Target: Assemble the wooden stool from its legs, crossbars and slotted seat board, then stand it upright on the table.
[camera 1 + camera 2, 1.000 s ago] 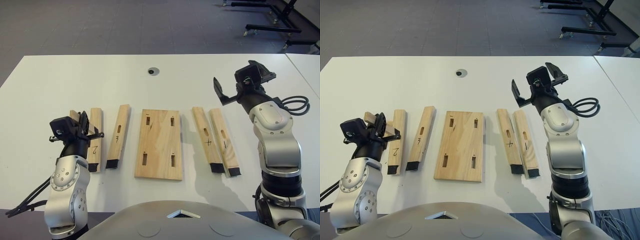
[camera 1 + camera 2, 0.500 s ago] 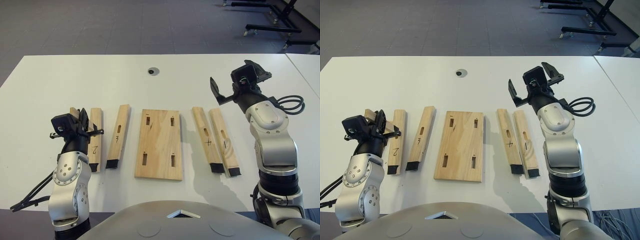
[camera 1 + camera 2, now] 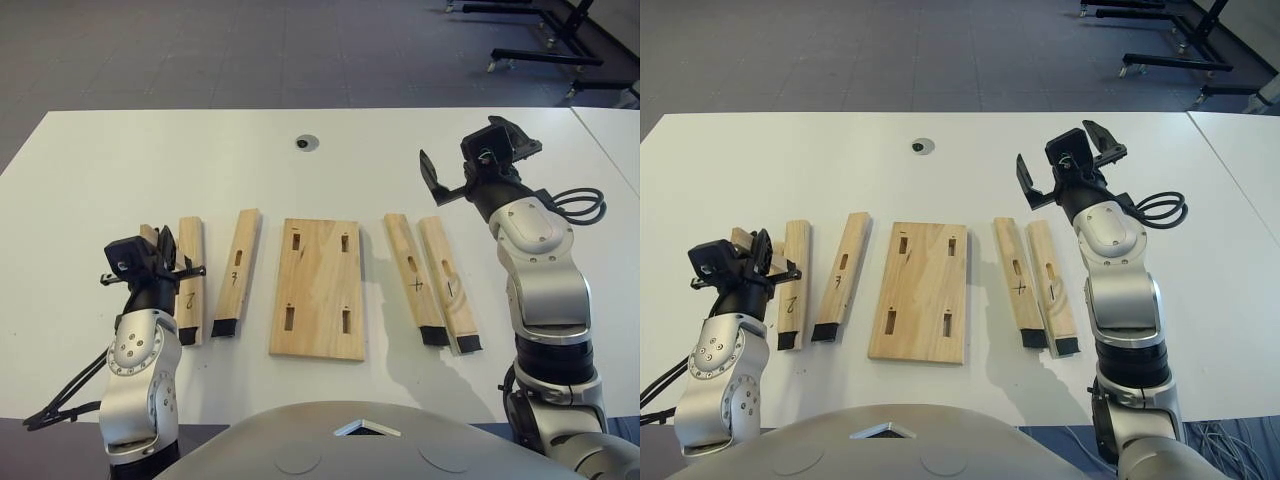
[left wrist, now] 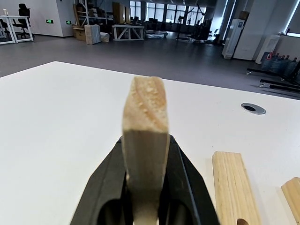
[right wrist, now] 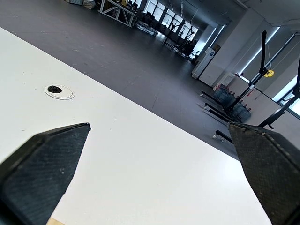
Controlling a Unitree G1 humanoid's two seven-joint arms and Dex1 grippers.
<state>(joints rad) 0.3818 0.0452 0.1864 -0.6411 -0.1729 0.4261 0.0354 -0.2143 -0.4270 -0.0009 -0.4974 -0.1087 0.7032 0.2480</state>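
grommet: round cable port (image 3: 303, 143) set in the bench (image 3: 120, 170) top, towards the far edge, about mid-width
floor: dark grey (image 3: 250, 50), beyond the far edge of the bench
stand frames: black metal bases (image 3: 545, 55) on the floor, far right corner
second bench: white top (image 3: 620, 130) just beside the right end of the bench, thin gap between the two
water jugs: cluster of blue bottles (image 4: 282, 65) on the floor, near the black frames
windows: row along the far wall (image 4: 154, 9)
white unit: tall, narrow (image 4: 233, 36), standing at the back of the room
work frame: low open-frame table (image 4: 129, 32), far back of the room
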